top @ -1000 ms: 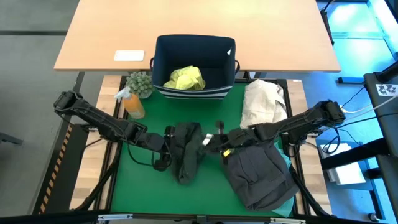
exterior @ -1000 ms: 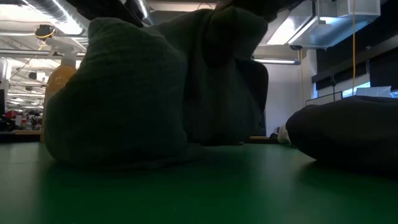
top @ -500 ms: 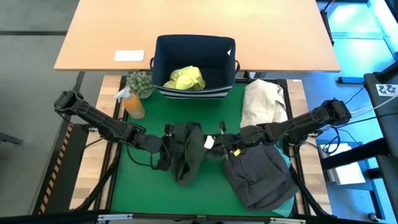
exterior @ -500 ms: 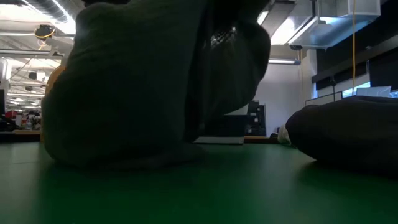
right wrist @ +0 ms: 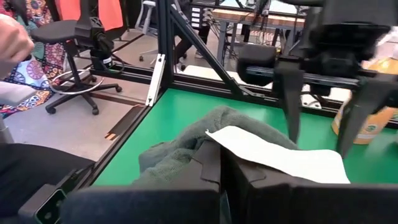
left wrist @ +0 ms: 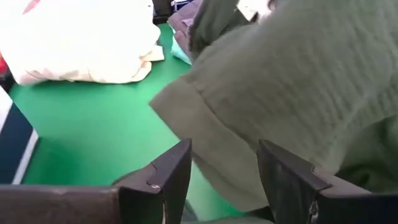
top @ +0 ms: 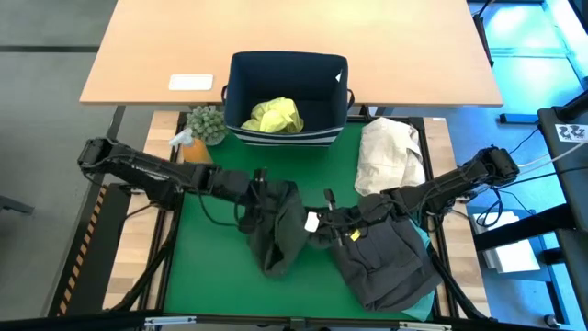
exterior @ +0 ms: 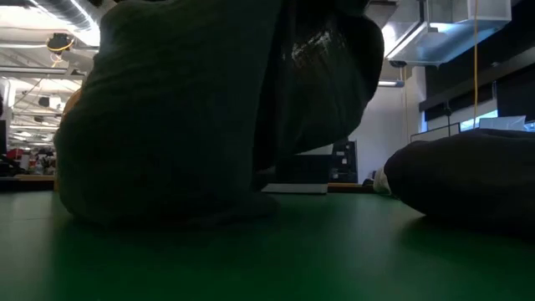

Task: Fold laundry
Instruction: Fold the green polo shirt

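Dark olive garment (top: pixel 278 230): bunched mid-table on the green mat (top: pixel 211 276), between the two arms. Left gripper (top: pixel 260 195): at the garment's upper left edge, jaws spread apart, cloth just in front of them; contact cannot be told. Right gripper (top: pixel 317 225): at the garment's right edge, jaws pressed together, pinching the cloth by its white label (right wrist: pixel 280 155). Charcoal grey garment (top: pixel 386 262): heaped to the right, under the right arm. Yellow-green shirt (top: pixel 274 116): inside the navy bin (top: pixel 241 78).
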Tool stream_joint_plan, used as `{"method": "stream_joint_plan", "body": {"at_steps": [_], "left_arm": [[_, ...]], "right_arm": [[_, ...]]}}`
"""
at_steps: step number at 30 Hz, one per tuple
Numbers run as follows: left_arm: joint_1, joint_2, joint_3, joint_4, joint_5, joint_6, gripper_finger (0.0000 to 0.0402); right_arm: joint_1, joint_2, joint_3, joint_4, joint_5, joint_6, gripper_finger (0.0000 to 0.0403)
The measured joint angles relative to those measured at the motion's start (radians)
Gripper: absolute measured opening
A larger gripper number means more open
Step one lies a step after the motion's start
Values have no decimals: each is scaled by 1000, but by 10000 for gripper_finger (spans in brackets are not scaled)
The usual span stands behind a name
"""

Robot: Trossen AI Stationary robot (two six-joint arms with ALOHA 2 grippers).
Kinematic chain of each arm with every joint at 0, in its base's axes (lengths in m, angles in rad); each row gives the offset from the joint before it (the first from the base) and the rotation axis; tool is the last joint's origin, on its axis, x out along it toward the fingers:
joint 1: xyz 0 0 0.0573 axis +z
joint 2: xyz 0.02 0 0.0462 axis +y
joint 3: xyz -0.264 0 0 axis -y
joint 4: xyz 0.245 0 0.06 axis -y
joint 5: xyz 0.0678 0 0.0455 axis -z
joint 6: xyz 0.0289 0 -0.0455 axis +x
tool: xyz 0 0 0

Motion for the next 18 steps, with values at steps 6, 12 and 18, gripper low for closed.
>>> {"method": "stream_joint_plan", "body": {"at_steps": [6,12,18], "left_arm": [[159,21,0,3,241,-2,176],[264,106,0,54,469,-16,176],[289,235,0,145,635,-42,176]], "right_arm": [[0,0,0,-3,0,-1,1],[-2,0,0,-11,0,-1,1],[-2,0,0,-7,0,-2,1]]}}
